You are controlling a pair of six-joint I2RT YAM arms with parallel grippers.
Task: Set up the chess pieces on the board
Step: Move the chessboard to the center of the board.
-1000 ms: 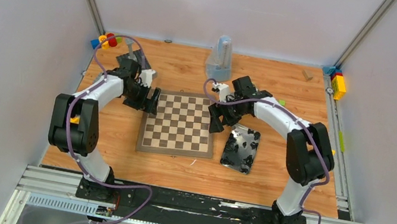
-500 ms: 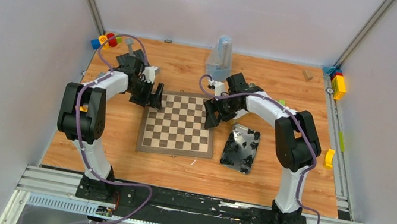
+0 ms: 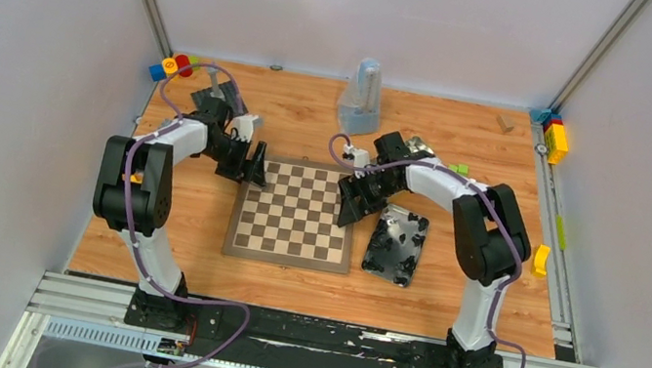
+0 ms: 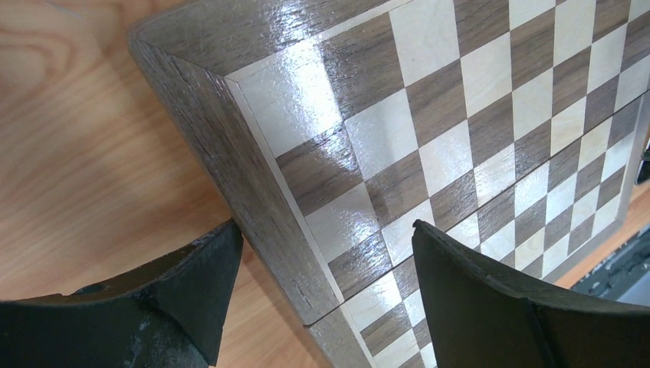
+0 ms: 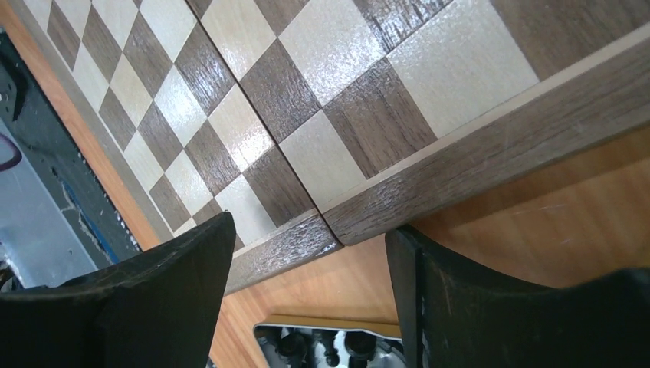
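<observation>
The board (image 3: 295, 214) lies flat in the middle of the table with no pieces on it. My left gripper (image 3: 255, 168) is open at its far left edge. In the left wrist view the gripper (image 4: 326, 238) straddles the board's border (image 4: 253, 199), one finger by the outer rim and one over the squares. My right gripper (image 3: 351, 203) is open at the right edge; this gripper (image 5: 310, 230) spans the border (image 5: 429, 180) too. Black chess pieces (image 3: 406, 224) lie in a shiny tin (image 3: 393, 252) right of the board and show again as chess pieces (image 5: 329, 345).
A pale object with a post (image 3: 360, 99) stands at the back centre. Coloured blocks sit at the back left (image 3: 172, 68) and back right (image 3: 555, 136), and a yellow block (image 3: 542, 260) lies on the right rail. A small wooden block (image 3: 504, 123) is near the back.
Both grippers have come down onto the board's side edges. The left jaws have narrowed a little. The board sits slightly nearer than before.
</observation>
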